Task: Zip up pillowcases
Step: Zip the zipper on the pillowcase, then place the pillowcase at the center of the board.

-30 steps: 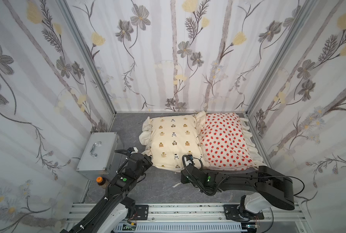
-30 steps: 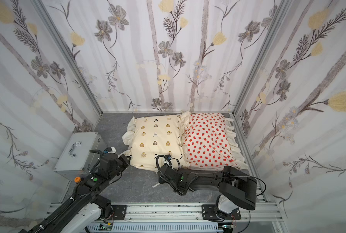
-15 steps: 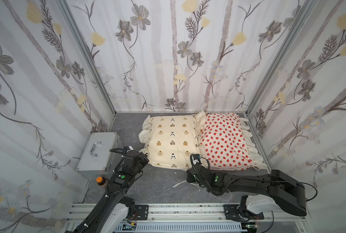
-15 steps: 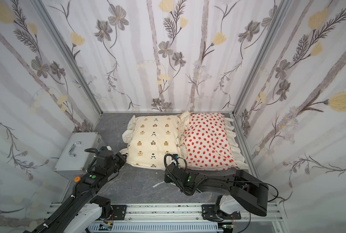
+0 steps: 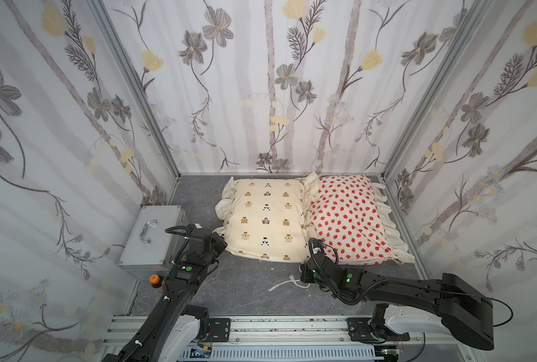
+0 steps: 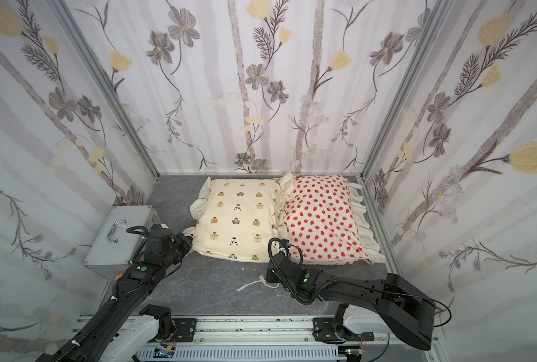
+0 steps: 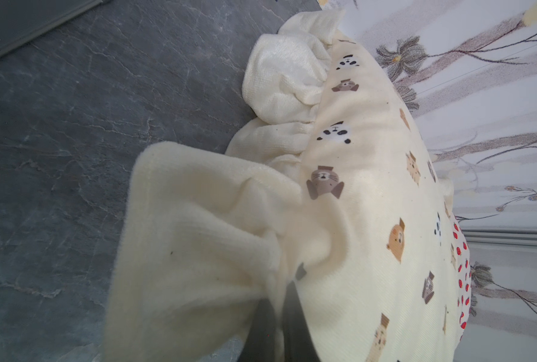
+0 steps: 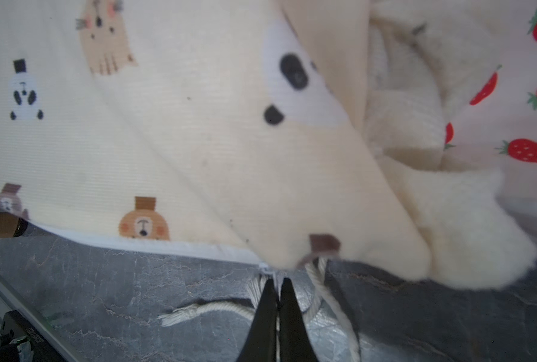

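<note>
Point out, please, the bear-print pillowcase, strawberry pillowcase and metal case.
bear-print pillowcase (image 5: pixel 265 219), in a top view, centre of face
strawberry pillowcase (image 5: pixel 345 216), in a top view, centre of face
metal case (image 5: pixel 149 255), in a top view, lid below handle

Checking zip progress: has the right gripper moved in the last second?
Yes: right gripper slid along the bear pillowcase edge, away from the metal case.

Your left arm reaches toward 1 o'clock, and the left gripper is clamped on the ruffle of the cream pillowcase. Your right arm lies low, stretched toward 10 o'clock. The right gripper is pinched closed, pointing to 12 o'clock.
</note>
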Controlling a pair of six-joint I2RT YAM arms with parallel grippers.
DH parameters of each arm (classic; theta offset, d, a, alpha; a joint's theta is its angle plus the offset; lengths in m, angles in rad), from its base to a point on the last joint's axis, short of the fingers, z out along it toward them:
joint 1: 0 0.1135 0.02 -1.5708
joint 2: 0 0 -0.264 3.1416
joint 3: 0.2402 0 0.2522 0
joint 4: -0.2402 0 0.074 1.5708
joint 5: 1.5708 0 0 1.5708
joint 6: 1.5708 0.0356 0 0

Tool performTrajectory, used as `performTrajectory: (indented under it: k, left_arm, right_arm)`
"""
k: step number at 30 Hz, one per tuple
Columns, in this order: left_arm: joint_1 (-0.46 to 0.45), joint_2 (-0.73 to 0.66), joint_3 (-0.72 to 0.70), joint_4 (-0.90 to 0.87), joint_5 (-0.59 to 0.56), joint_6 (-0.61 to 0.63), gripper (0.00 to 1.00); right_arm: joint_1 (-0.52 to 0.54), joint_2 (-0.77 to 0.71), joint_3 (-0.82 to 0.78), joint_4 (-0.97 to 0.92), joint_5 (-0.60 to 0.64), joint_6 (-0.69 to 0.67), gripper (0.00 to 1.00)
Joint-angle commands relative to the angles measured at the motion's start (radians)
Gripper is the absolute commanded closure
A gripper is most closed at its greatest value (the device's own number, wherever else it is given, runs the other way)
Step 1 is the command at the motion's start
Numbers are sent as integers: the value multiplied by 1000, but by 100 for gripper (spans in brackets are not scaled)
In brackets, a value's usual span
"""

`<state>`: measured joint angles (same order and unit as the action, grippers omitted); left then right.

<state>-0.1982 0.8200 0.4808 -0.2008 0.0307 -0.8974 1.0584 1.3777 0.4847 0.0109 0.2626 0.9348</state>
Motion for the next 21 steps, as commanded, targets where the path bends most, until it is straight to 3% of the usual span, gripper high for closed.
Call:
performTrajectory:
  k: [1, 7, 21]
  left_arm:
    - [12, 2, 15, 15, -31, 10, 100]
    - [17, -3, 42, 10, -31, 37, 100]
    - [17, 113, 306, 62, -22, 119, 100]
  right_arm:
    - [-15, -20, -2, -82, 42, 29, 100]
    - [-26, -29, 38, -123, 106, 30, 100]
    - [-17, 303, 478, -35, 132, -145, 100]
